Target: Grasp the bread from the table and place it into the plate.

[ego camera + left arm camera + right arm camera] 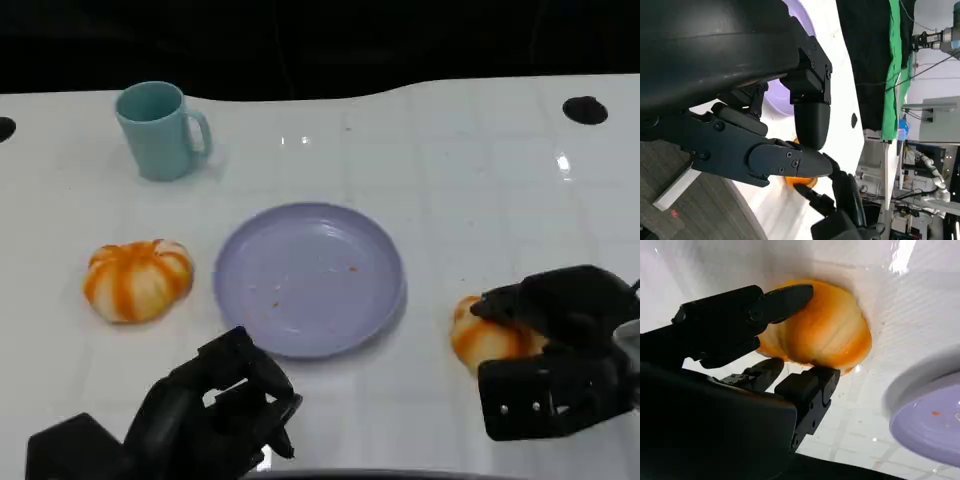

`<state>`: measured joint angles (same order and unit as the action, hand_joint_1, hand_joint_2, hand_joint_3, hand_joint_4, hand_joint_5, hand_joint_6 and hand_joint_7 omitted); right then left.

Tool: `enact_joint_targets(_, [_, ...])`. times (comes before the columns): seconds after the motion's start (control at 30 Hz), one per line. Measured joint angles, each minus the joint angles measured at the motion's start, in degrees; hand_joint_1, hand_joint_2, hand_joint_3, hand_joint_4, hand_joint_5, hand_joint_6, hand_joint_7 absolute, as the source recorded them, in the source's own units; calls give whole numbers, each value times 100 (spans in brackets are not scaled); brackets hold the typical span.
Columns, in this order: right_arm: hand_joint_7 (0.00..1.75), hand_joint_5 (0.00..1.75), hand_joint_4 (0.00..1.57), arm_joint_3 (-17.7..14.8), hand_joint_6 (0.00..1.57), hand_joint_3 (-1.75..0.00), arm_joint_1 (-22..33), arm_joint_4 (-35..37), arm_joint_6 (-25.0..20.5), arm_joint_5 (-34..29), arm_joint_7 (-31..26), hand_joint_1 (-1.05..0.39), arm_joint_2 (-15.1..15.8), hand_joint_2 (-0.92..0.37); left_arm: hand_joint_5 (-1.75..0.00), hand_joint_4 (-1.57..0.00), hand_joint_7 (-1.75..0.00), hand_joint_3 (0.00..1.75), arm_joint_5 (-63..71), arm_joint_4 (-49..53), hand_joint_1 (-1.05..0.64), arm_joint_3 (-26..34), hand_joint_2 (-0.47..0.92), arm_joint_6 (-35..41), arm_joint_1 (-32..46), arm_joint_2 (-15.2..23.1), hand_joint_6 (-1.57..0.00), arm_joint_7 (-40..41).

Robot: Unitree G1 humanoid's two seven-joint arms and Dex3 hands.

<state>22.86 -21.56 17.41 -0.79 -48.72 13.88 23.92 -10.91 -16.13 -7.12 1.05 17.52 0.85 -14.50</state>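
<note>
From the head view, the right hand [560,350] is settling its fingers around the bread [487,335] on the table right of the empty plate [310,278], while the left hand [215,410] idles, fingers seemingly curled on nothing. The left wrist view glimpses that bread beyond its own fingers; the right wrist view shows fingers touching it above and below, so the grasp step is in hand; next comes a lift leftward to the plate. No writing is legible.

1. You have a teal mug [157,130] standing upright at the far left of the white table [480,180], handle to the right.
2. You see a black round hole [584,110] near the table's far right edge.
</note>
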Motion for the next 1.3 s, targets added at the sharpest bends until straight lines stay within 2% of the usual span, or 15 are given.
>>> enact_joint_targets(0.07, [21, 45, 100, 7, 107, -7, -97, 324, 33, 24, -428, -26, -140, -92, -175, -67, -160, 23, 0, -25, -62, -4, 92, 5, 8, 0, -58, 2])
enact_joint_targets(0.1, [22, 66, 99, 4, 111, -7, -136, 508, 101, 56, -696, -23, -205, -92, -175, -67, -160, 23, 3, -32, -62, -5, 92, 5, 14, 1, -58, 3])
enact_joint_targets(0.13, [25, 110, 92, -5, 116, -9, -176, 728, 196, 124, -997, -19, -269, -92, -175, -67, -160, 23, 8, -34, -62, -7, 92, 5, 20, 2, -58, 5])
enact_joint_targets(0.2, [36, 150, 87, -2, 118, -12, -264, 1161, 439, 177, -1582, -16, -365, -92, -175, -67, -160, 23, 13, -40, -62, -12, 92, 5, 30, 2, -58, 6])
enact_joint_targets(0.23, [84, 164, 85, 12, 100, -16, -316, 1360, 563, 186, -1852, -14, -396, -91, -175, -67, -160, 23, 13, -44, -62, -13, 92, 4, 35, 2, -57, 7])
enact_joint_targets(0.3, [137, 172, 85, 82, 78, -20, -432, 1758, 796, 179, -2359, -14, -446, -90, -175, -66, -159, 23, 14, -58, -62, -15, 92, 4, 55, 5, -57, 8])
enact_joint_targets(0.33, [159, 174, 84, 121, 70, -22, -492, 1914, 893, 178, -2547, -14, -457, -89, -175, -66, -159, 23, 15, -65, -62, -15, 92, 4, 65, 7, -57, 8])
enact_joint_targets(0.4, [171, 174, 84, 192, 66, -23, -576, 2199, 1109, 181, -2903, -14, -467, -87, -175, -66, -159, 23, 15, -69, -61, -15, 92, 4, 74, 9, -57, 8])
enact_joint_targets(0.53, [161, 175, 88, 240, 69, -31, -629, 2509, 1322, 185, -3418, -15, -502, -86, -175, -66, -159, 23, 9, -75, -62, -12, 92, 5, 76, 10, -57, 8])
enact_joint_targets(0.6, [167, 175, 90, 245, 67, -61, -651, 2577, 1359, 195, -3557, -14, -521, -70, -175, -66, -159, 23, 9, -83, -62, -13, 92, 5, 78, 10, -57, 8])
enact_joint_targets(0.63, [159, 175, 90, 245, 70, -69, -653, 2602, 1415, 211, -3638, -15, -526, -66, -175, -66, -159, 22, 10, -85, -62, -12, 92, 5, 79, 10, -57, 8])
enact_joint_targets(0.77, [146, 175, 91, 244, 80, -77, -649, 2585, 1601, 259, -3901, -16, -528, -59, -175, -64, -159, 23, 0, -93, -61, -12, 92, 7, 83, 10, -56, 8])
enact_joint_targets(0.9, [147, 175, 93, 235, 82, -112, -615, 2233, 1731, 310, -4028, -16, -564, -36, -175, -64, -160, 24, 1, -98, -60, -14, 92, 7, 91, 12, -56, 8])
enact_joint_targets(1.1, [150, 175, 95, 177, 83, -132, -528, 1668, 1805, 399, -4154, -13, -616, -26, -175, -64, -160, 25, 7, -98, -60, -15, 92, 7, 98, 15, -55, 8])
enact_joint_targets(1.3, [171, 175, 99, -49, 77, -134, -463, 1112, 1890, 660, -4070, -10, -633, -26, -175, -64, -161, 24, 7, -101, -59, -28, 92, 17, 102, 12, -54, 8])
